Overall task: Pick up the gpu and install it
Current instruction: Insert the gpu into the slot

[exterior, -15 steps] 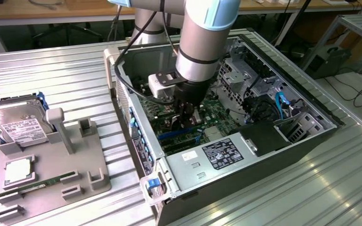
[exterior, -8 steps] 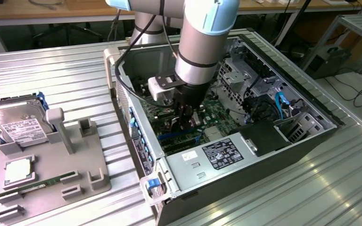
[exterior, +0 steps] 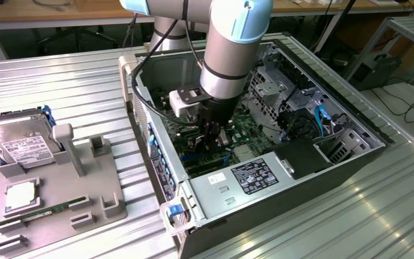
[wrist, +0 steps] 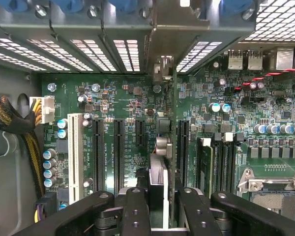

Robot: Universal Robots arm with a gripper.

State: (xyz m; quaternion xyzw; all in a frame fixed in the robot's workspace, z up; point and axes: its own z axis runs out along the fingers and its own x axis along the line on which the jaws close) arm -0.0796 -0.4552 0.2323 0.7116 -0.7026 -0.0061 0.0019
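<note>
The hand (wrist: 160,206) is pinching the gpu (wrist: 163,167), holding it on edge just above the motherboard (wrist: 132,113) inside the open computer case (exterior: 279,178). The card hangs between two long black slots (wrist: 119,152), its bracket end toward the rear grille (wrist: 103,54). If its edge sits beside a slot rather than over it, pressing down could bend the card or scrape nearby capacitors (wrist: 219,107)

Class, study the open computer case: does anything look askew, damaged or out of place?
Nothing stands out. The gpu sits edge-on in the gripper, jaws closed on it, running parallel to the slots of the motherboard. No damage or loose parts show.
</note>
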